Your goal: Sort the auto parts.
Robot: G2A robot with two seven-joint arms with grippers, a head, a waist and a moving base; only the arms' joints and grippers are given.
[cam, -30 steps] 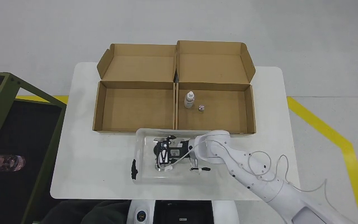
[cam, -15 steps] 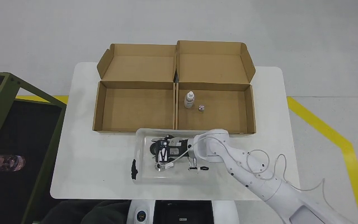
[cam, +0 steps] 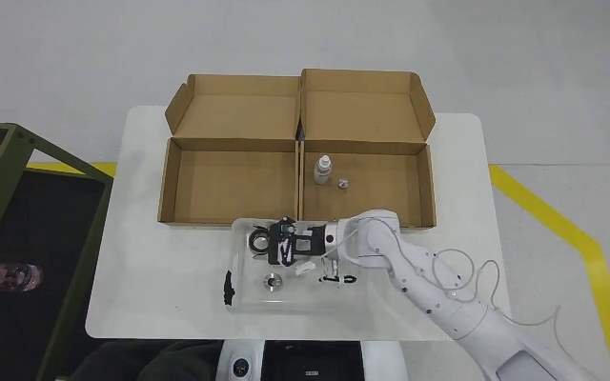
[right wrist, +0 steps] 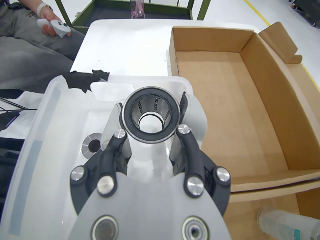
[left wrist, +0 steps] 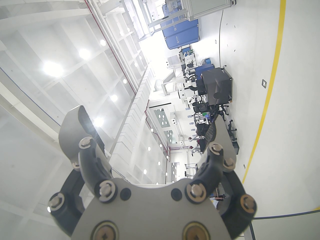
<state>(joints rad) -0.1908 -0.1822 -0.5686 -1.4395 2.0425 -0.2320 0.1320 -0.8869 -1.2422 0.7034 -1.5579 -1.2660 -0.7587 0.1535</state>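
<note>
My right gripper (right wrist: pixel 151 106) is shut on a steel cylindrical bearing with a black end ring (right wrist: pixel 175 121), held above the clear plastic bin (right wrist: pixel 35 126). In the top view this gripper (cam: pixel 273 243) holds the bearing (cam: pixel 259 244) over the bin's far left part, close to the cardboard boxes. A small metal disc (cam: pixel 274 281) lies on the bin floor. The left cardboard box (cam: pixel 229 186) is bare inside. The right box (cam: pixel 400 186) holds a small white bottle (cam: pixel 324 170) and a tiny part (cam: pixel 344 183). My left gripper (left wrist: pixel 146 121) is open, facing the hall ceiling.
A strip of black tape (cam: pixel 229 285) sticks to the bin's left rim. Both box lids (cam: pixel 362 105) stand open at the far side. White tabletop (cam: pixel 143 238) lies bare left of the bin. A green cart (cam: pixel 38 238) stands beside the table's left edge.
My right gripper has risen and moved toward the far edge of the bin with the bearing in it. The metal disc beneath it now shows.
</note>
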